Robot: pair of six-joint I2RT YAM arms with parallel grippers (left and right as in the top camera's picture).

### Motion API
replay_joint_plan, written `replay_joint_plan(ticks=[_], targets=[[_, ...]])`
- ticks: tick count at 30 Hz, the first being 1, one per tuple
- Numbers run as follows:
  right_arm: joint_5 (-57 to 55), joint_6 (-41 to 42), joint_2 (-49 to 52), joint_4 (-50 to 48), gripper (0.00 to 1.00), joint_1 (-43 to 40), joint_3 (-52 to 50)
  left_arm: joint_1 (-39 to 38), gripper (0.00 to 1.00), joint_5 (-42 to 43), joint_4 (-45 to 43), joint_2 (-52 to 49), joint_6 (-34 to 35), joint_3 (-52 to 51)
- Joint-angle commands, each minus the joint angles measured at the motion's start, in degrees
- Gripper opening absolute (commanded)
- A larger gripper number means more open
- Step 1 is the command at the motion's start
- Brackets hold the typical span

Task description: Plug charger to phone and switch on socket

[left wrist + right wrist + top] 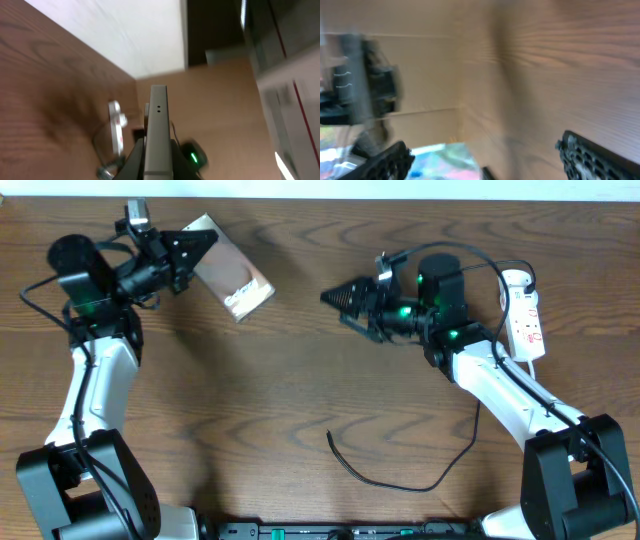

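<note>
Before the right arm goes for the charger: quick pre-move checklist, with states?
1. Phone secured in left gripper: ok. The left wrist view shows it edge-on between the fingers.
2. Right gripper open and empty: ok. Its wrist view shows the fingers spread with nothing between them.
3. Charger free end reachable: ok. It lies loose on the table, apart from both arms.
4. Charger plugged into phone: not ok.
5. Phone port facing the right arm: cannot tell.
6. Socket switch state: cannot tell, too small.
</note>
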State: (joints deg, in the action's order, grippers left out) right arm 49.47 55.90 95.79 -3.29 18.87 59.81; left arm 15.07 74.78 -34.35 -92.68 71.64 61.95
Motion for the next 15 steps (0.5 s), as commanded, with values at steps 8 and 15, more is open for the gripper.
replay_joint_plan(ticks=[8, 15], targets=[[-17.7, -26.2, 0.0, 31.4, 0.9, 5.2, 0.0, 1.0, 0.07, 15.3, -3.9, 1.0, -3.1, 1.1], [-25.3, -27.7, 0.0, 41.0, 0.89, 12.7, 0.0, 1.5, 0.07, 14.7, -3.9, 1.0, -5.1, 1.1]])
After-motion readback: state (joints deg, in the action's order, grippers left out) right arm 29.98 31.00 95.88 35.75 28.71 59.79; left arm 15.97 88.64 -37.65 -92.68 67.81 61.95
